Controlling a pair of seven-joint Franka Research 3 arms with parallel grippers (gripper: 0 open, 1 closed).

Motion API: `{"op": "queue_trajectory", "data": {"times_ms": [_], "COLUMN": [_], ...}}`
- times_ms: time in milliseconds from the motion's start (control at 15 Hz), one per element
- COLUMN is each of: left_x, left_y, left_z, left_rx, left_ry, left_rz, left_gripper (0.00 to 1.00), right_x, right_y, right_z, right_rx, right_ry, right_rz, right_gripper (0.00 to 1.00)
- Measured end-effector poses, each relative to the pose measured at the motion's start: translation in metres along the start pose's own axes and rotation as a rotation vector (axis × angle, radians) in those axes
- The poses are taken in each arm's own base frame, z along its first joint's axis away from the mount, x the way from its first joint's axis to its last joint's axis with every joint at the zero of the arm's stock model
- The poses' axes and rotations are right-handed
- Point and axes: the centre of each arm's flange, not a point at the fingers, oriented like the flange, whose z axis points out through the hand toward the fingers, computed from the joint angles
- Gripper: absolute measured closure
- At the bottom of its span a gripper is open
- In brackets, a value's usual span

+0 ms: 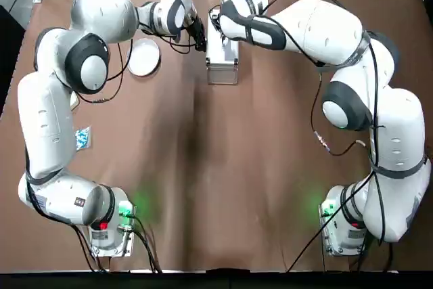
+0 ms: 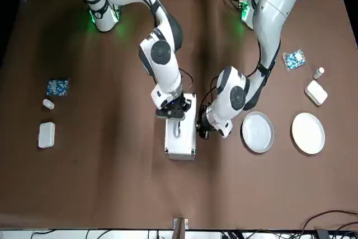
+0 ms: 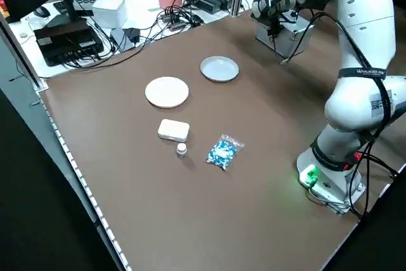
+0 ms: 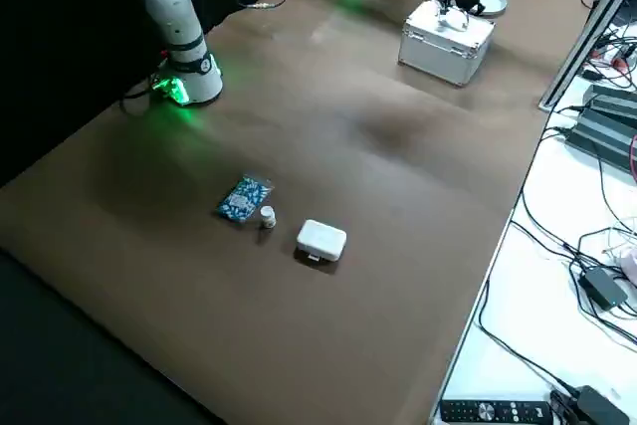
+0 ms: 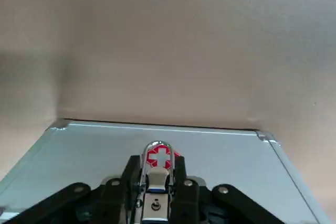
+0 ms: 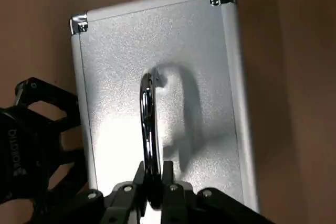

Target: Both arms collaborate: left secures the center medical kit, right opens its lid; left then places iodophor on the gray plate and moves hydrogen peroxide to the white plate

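Pinching the slim handle of the lid, right gripper; left gripper closed on the front latch. Medical kit shut, at table's far middle. Brown-covered table, creased; white desk beyond, cable-strewn. Count: one kit, one gray plate, one white plate, two white boxes, two small bottles, two blue-white packets.

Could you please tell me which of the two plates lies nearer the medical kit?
The gray plate, between the kit and the white plate.
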Motion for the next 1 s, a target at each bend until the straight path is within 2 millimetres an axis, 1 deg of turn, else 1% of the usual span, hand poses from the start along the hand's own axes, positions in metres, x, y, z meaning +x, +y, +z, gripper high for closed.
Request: {"op": "queue_trajectory", "data": {"times_ms": [467, 867, 1000], "left_x": [0.0, 0.0, 0.0], "left_y": [0.0, 0.0, 0.0], "left_z": [0.0, 0.0, 0.0], "left_rx": [0.0, 0.0, 0.0], "left_ry": [0.0, 0.0, -0.001], "left_rz": [0.0, -0.001, 0.0], "left_gripper": [0.7, 0.7, 0.7], "right_x": [0.003, 0.016, 0.021], "right_y": [0.003, 0.015, 0.024], "right_z": [-0.002, -0.028, -0.034], "right_rx": [-0.013, -0.031, -0.047], "right_ry": [-0.014, -0.048, -0.074], "right_rz": [0.01, 0.042, 0.041], "right_gripper": [0.86, 0.86, 0.86]}}
